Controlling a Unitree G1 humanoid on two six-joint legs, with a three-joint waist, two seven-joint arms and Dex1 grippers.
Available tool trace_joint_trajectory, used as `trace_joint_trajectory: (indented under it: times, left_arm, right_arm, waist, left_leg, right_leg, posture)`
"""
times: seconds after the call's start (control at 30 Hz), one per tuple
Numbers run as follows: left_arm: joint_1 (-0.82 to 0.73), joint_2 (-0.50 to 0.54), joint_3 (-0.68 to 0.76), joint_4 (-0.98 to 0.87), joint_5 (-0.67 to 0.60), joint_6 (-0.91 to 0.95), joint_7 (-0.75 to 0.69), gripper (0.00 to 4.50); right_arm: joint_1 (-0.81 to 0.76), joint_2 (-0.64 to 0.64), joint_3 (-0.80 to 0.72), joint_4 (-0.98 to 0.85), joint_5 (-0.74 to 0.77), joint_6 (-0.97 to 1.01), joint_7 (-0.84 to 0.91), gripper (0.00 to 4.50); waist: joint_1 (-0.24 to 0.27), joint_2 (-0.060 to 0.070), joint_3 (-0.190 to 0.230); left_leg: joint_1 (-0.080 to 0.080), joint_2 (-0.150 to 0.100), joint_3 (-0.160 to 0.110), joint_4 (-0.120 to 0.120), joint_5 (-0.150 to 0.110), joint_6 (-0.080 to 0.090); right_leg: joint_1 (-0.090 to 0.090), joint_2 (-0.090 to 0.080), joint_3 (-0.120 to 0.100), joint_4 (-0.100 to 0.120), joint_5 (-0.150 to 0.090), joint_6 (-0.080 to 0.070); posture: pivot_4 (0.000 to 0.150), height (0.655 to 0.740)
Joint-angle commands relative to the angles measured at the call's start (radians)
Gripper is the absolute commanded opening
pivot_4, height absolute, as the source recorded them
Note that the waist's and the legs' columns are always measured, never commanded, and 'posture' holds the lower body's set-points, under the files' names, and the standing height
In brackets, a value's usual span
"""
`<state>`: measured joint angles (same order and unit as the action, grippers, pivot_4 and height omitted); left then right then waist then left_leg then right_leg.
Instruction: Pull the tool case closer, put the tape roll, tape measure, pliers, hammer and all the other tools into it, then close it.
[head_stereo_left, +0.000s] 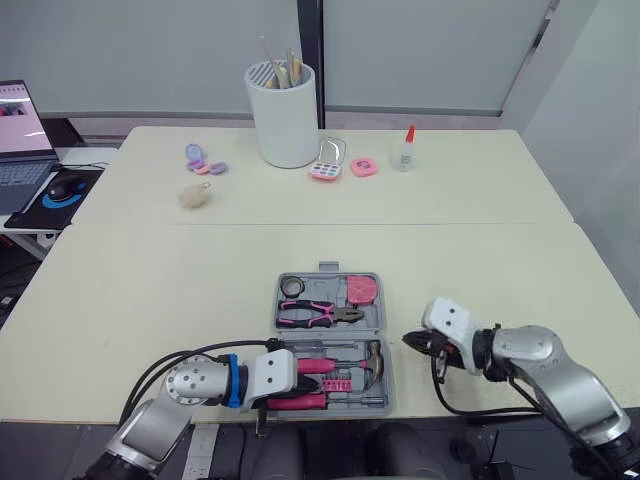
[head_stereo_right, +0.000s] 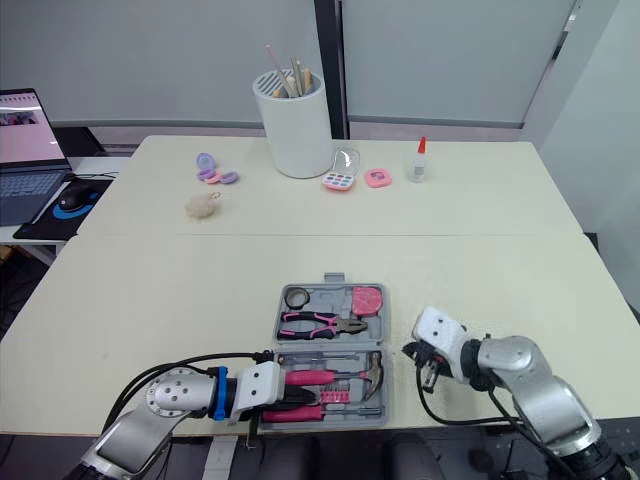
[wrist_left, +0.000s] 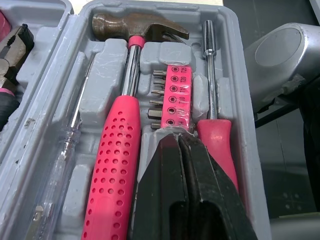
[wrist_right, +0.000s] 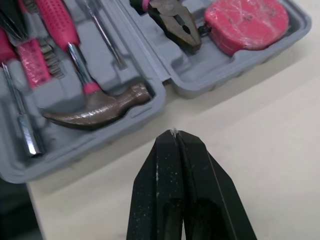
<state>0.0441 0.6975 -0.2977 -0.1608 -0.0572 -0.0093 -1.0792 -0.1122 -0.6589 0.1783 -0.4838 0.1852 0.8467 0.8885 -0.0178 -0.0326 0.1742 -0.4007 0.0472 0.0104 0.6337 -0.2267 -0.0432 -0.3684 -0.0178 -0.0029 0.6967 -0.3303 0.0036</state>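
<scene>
The grey tool case (head_stereo_left: 326, 288) lies open at the table's front edge. Its far half holds the black tape roll (head_stereo_left: 291, 287), the pink-handled pliers (head_stereo_left: 318, 313) and the pink tape measure (head_stereo_left: 362, 290). In the near half lie the hammer (wrist_left: 122, 150), a pink bit holder (wrist_left: 175, 95), a pink-handled screwdriver (wrist_left: 215, 135) and a clear tester pen (wrist_left: 65, 150). My left gripper (wrist_left: 179, 137) is shut, its tip over the near end of the bit holder, with nothing held. My right gripper (wrist_right: 174, 132) is shut over bare table just right of the case, beside the hammer head (wrist_right: 100, 107).
At the back of the table stand a white holder with pencils (head_stereo_left: 282, 115), a glue bottle (head_stereo_left: 404, 150), a pink palette (head_stereo_left: 328, 165) and small purple items (head_stereo_left: 200, 160). A fluffy ball (head_stereo_left: 195, 195) lies left of centre. A laptop (head_stereo_left: 20, 140) and mouse (head_stereo_left: 62, 187) sit far left.
</scene>
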Motion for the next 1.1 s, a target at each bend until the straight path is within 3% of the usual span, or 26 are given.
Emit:
trace_joint_trajectory:
  times: [0.03,0.13,0.27,0.4,0.5,0.8,1.1]
  left_arm:
    - [0.004,0.006,-0.014,-0.01,0.012,-0.003,0.0,0.0]
    - [0.005,0.017,-0.018,-0.005,0.016,-0.003,-0.009,0.0]
    - [0.001,0.021,-0.022,0.0,0.018,-0.002,-0.014,0.0]
    - [-0.001,0.022,-0.029,0.004,0.019,0.0,-0.016,0.0]
    - [-0.011,0.02,-0.039,0.011,0.024,0.004,-0.018,0.0]
    - [-0.022,0.017,-0.063,0.019,0.034,0.009,-0.024,0.0]
    - [-0.017,0.032,-0.08,0.049,0.054,-0.004,-0.039,0.0]
  right_arm:
    - [-0.084,0.008,-0.084,-0.017,0.139,0.176,0.021,0.77]
    - [-0.216,0.034,-0.122,0.087,0.219,0.319,0.007,1.43]
    - [-0.329,0.084,-0.097,0.209,0.216,0.398,-0.07,2.38]
    - [-0.409,0.232,-0.123,0.317,0.174,0.436,-0.238,3.42]
    - [-0.437,0.329,-0.14,0.404,0.125,0.392,-0.365,4.45]
    - [-0.483,0.459,-0.152,0.628,0.112,0.284,-0.447,4.48]
    - [-0.523,0.535,-0.199,0.754,0.188,0.34,-0.413,4.48]
  waist:
    - [0.0,0.0,0.0]
    - [-0.008,0.0,0.0]
    - [-0.009,0.0,0.0]
    - [-0.013,0.0,0.0]
    - [-0.013,0.001,0.0]
    - [-0.012,0.001,-0.001]
    - [-0.013,0.002,-0.004]
  left_leg:
    - [0.0,0.0,0.0,0.0,0.0,0.0]
    - [0.0,0.0,0.0,0.0,0.0,0.0]
    - [0.0,0.0,0.0,0.0,0.0,0.0]
    - [-0.001,0.0,0.0,-0.001,0.0,0.0]
    - [-0.001,0.0,0.001,-0.001,0.0,0.0]
    - [-0.001,0.0,0.003,-0.001,0.0,0.0]
    - [0.001,0.0,0.005,-0.002,0.0,0.0]
  right_leg:
    - [0.0,0.0,0.0,0.0,0.0,0.0]
    - [0.0,0.0,0.0,0.0,0.0,0.0]
    - [0.0,0.0,0.0,0.0,0.0,0.0]
    - [-0.001,0.0,0.002,0.0,0.0,0.0]
    - [-0.002,0.0,0.003,0.001,0.0,0.0]
    - [-0.003,-0.001,0.005,0.001,0.0,0.0]
    - [-0.002,0.0,0.007,0.001,0.0,0.0]
  posture:
    - [0.15,0.7376]
    - [0.15,0.7376]
    - [0.15,0.7376]
    - [0.15,0.7376]
    - [0.15,0.7376]
    - [0.15,0.7376]
    - [0.15,0.7376]
